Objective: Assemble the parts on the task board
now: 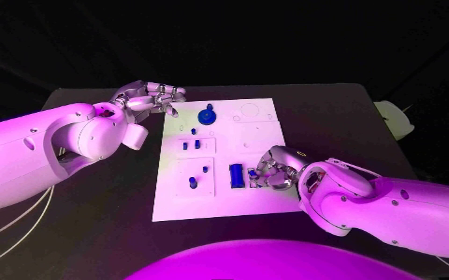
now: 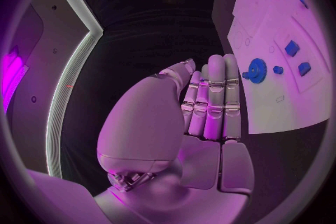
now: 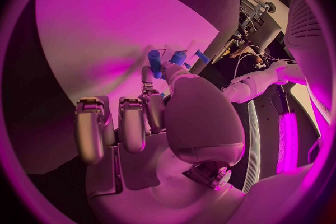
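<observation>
Near board's right edge, right hand (image 1: 272,171) sits low over task board (image 1: 257,144), fingertips pinching small blue part (image 1: 251,174); wrist view shows blue peg (image 3: 154,63) at its fingertips. Rectangular blue block (image 1: 236,175) lies just beside hand, toward board's middle, long axis running near-to-far. Left hand (image 1: 150,98) hovers off board's far left corner, fingers mostly straight, holding nothing. Blue gear (image 1: 207,117) near it. My guess: right hand much nearer, seats peg next.

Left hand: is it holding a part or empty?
Empty. The left hand has its fingers straight, side by side, nothing between them, off the task board's edge near the blue gear.
</observation>
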Robot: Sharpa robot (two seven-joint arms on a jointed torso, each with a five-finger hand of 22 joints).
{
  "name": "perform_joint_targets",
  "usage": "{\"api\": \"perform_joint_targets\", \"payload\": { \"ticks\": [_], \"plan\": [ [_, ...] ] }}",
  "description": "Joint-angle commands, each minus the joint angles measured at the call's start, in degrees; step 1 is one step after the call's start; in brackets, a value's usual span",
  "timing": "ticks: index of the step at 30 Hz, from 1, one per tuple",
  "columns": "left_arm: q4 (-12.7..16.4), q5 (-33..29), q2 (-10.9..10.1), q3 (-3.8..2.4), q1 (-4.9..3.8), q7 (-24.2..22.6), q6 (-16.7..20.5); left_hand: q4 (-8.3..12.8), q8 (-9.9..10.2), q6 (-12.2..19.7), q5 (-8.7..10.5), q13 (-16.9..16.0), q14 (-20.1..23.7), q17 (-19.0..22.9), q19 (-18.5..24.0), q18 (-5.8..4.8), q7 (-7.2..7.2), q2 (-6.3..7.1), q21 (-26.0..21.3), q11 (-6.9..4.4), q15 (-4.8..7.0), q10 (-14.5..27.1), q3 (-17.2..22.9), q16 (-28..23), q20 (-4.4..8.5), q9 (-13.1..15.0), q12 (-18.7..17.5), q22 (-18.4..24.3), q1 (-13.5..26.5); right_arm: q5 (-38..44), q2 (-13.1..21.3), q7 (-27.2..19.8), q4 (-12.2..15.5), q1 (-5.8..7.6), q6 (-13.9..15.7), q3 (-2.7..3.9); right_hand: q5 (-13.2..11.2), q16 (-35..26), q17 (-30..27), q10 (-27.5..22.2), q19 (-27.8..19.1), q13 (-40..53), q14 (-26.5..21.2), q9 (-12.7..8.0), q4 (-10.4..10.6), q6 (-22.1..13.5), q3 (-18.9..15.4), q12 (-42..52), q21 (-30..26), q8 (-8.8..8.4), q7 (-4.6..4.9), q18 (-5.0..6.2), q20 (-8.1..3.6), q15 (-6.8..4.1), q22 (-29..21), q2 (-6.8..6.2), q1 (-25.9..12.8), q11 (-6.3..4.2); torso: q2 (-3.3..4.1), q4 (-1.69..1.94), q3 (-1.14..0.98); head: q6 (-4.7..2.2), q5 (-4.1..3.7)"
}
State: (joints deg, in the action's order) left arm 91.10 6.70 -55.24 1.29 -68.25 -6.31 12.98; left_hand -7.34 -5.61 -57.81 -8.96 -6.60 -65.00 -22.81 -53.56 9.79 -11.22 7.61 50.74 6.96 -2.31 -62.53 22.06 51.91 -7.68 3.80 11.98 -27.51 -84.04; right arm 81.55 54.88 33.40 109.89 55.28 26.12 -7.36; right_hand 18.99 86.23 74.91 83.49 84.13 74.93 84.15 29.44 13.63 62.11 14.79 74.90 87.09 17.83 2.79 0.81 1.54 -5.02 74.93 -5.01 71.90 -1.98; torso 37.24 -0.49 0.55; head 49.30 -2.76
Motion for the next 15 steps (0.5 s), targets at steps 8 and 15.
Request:
{"api": "perform_joint_targets", "payload": {
  "ticks": [8, 15],
  "plan": [
    [0.06, 0.18, 0.4, -0.03, -0.03, 0.03, -1.21, 0.04, -0.18, 0.5, -0.02, -0.1, 0.27, 0.09, -0.07, 0.76, -0.15, -0.29, -0.42, 0.17, -0.25, 0.51, -0.01, -0.37, -0.13, 0.05, 0.34, 0.08, 0.08, -0.03, -0.88, 0.55, -1.27, 0.12, -2.8, 0.03, -0.04, 0.15, 8.47, 0.33, 4.72, 4.5, 4.5, -0.06, 0.4, 1.07, -0.08, 0.21, 0.02, 0.37, -0.73, -0.18, -0.38, -0.31, 14.24, -0.2, -0.59, -0.02, 0.08, -0.06, -0.01, 0.04, -0.26],
    [0.05, 0.18, 0.36, -0.03, -0.03, 0.1, -1.23, 0.0, -0.18, 0.52, -0.02, -0.1, 0.28, 0.09, -0.07, 0.76, -0.16, -0.28, -0.44, 0.18, -0.26, 0.55, -0.03, -0.37, -0.14, 0.05, 0.36, 0.09, 0.13, 0.29, -1.52, 0.55, -1.37, 0.21, -2.84, 0.04, -0.34, 0.04, 8.29, 0.4, 4.68, 4.6, 4.46, 0.06, 0.69, 1.17, -0.23, 0.33, -0.07, 0.46, -0.72, -0.16, -0.38, -0.3, 14.21, -0.32, -1.32, -0.01, 0.04, -0.03, -0.07, 0.01, -0.13]
  ]
}}
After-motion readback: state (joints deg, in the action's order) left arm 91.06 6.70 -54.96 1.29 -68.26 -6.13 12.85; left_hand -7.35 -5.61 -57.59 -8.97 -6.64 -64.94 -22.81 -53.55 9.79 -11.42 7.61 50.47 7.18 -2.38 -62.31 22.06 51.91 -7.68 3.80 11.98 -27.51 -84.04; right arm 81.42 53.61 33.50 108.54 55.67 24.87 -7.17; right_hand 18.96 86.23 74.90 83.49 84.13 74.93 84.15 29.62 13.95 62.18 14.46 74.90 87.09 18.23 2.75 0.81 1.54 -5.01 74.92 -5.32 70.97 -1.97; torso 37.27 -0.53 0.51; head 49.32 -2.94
